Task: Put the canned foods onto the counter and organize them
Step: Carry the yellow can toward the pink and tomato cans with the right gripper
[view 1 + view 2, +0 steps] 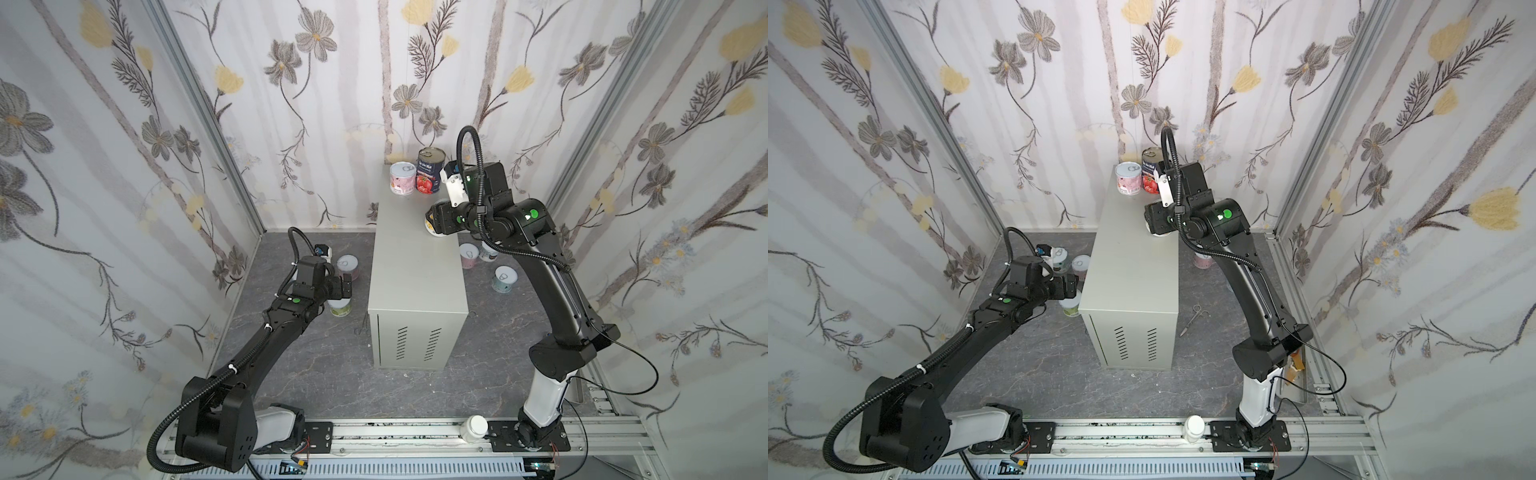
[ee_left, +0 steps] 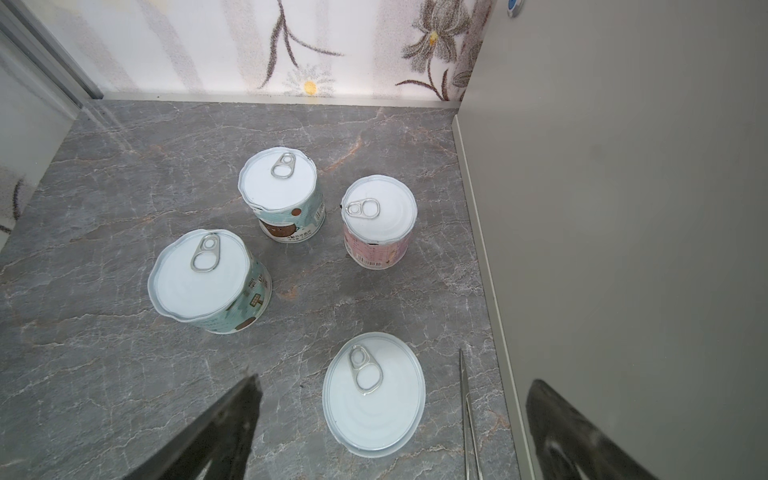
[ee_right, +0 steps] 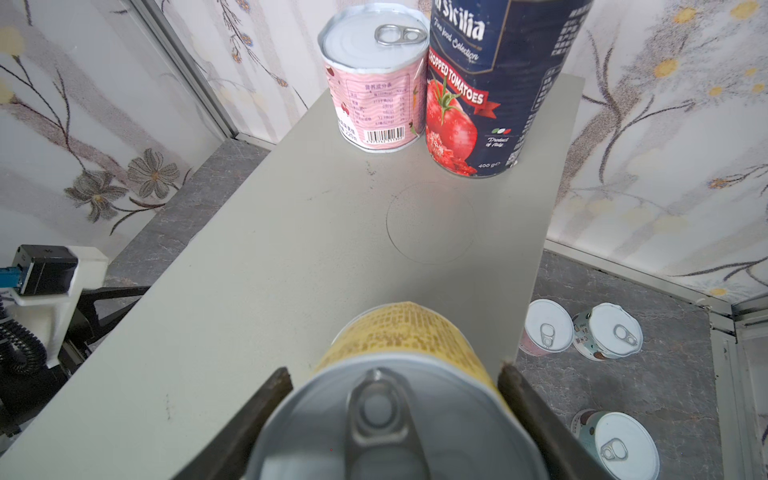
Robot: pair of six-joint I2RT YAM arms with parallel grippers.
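Observation:
My right gripper [image 3: 395, 374] is opening around a yellow can [image 3: 399, 332], also in a top view [image 1: 433, 232], at the right edge of the grey counter [image 1: 415, 266] top. Whether the can rests on it I cannot tell. At the counter's far end a pink can [image 1: 402, 178] and the tall tomato can [image 1: 429, 171] stand side by side. My left gripper [image 2: 392, 380] hangs open over a can lid [image 2: 374, 411] on the floor left of the counter. Three more cans [image 2: 278, 191] [image 2: 379, 220] [image 2: 208, 278] stand beyond it.
Three cans [image 3: 546, 328] [image 3: 606, 330] [image 3: 619, 444] stand on the dark marbled floor right of the counter. Thin metal scissors [image 2: 467, 415] lie beside the counter's left wall, and another pair [image 1: 1192, 318] on its right. A white bottle [image 1: 473, 428] sits on the front rail.

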